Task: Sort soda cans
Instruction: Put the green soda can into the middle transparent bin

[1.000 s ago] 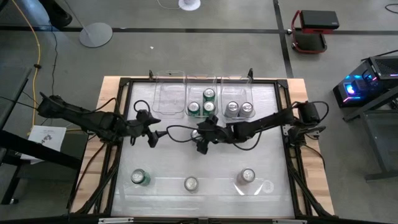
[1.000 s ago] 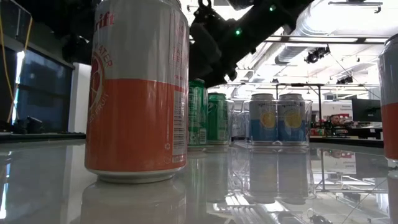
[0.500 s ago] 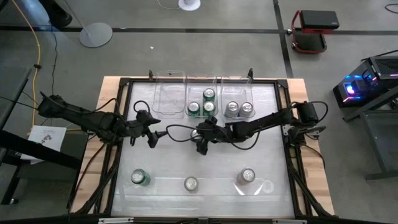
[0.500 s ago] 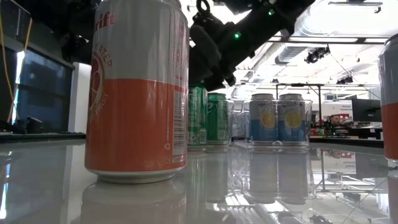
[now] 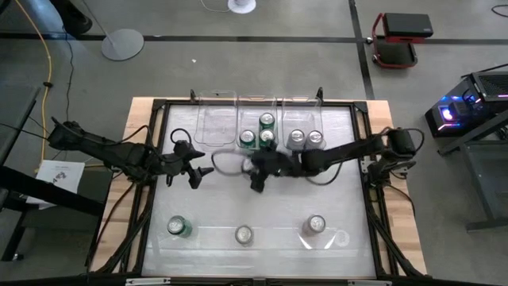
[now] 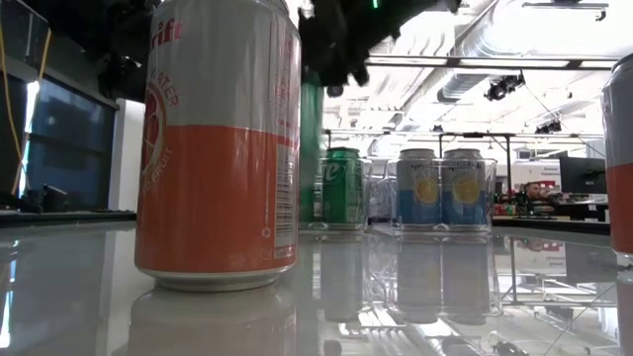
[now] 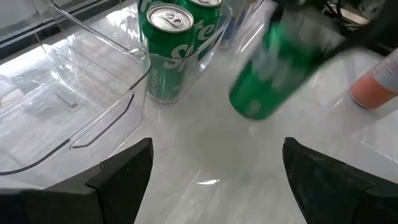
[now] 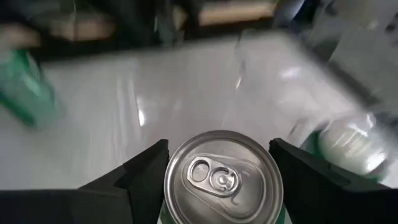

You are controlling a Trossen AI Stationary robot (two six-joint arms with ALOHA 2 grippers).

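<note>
A green can point(image 7: 273, 68) is held tilted in the right tool point(image 8: 222, 180), just short of the middle bin point(image 5: 257, 119) toward the table's far edge.

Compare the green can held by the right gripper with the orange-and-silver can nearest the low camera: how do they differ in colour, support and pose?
Colour: the held green can is green-sided; the orange-and-silver can is silver above, orange below.
Support: the green can is lifted off the table in the right gripper; the orange one stands on the table.
Pose: the green can looks tilted in the left wrist view; the orange one is upright.
Both are cylindrical drink cans.
</note>
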